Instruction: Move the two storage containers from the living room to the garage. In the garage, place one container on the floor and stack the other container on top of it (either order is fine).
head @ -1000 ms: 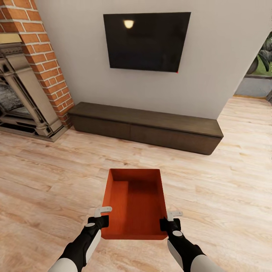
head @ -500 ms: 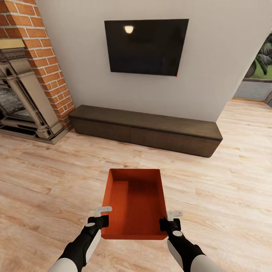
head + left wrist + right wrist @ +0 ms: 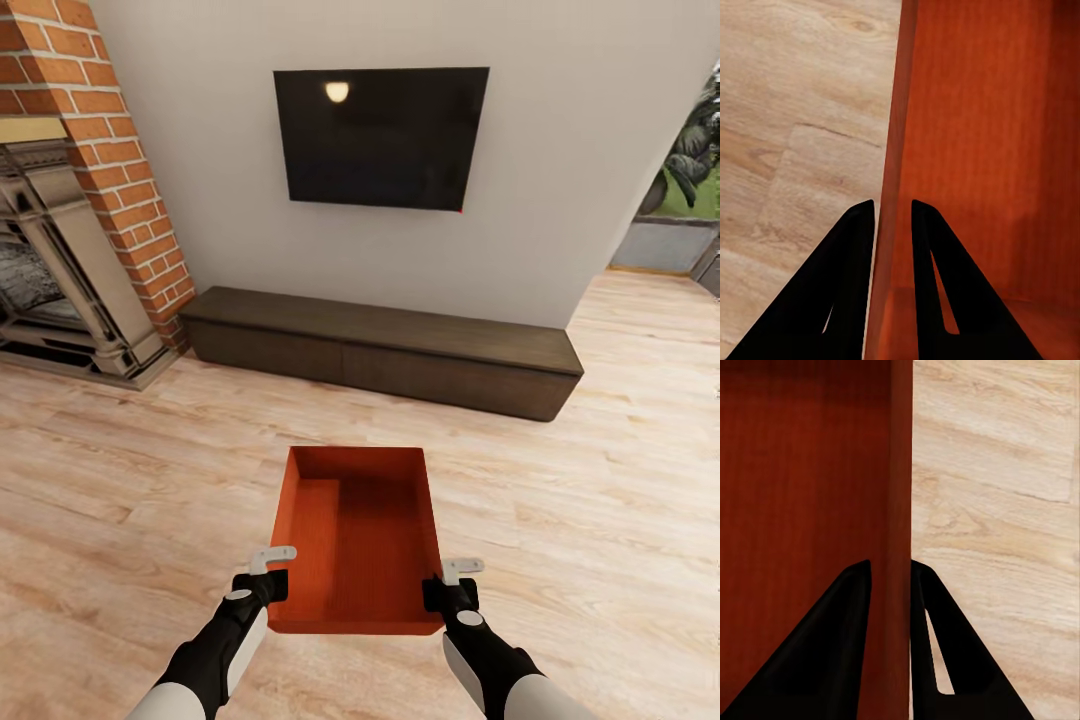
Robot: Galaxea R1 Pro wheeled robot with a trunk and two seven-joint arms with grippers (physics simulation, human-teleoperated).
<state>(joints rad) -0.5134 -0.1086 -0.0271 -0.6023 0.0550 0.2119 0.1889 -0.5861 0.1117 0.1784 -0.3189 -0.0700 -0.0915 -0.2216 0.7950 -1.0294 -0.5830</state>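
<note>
storage container: orange-red, open top, held level above the wood floor, in front of the bench | left gripper: pinches the container's left wall, one finger inside, one outside | right gripper: pinches its right wall likewise | TV above bench, brick fireplace left of bench

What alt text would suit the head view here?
Two claws, left and right, hold an empty orange-red storage container by its side walls above the wood floor. Beyond stand a dark bench, a wall TV and a brick fireplace.
</note>
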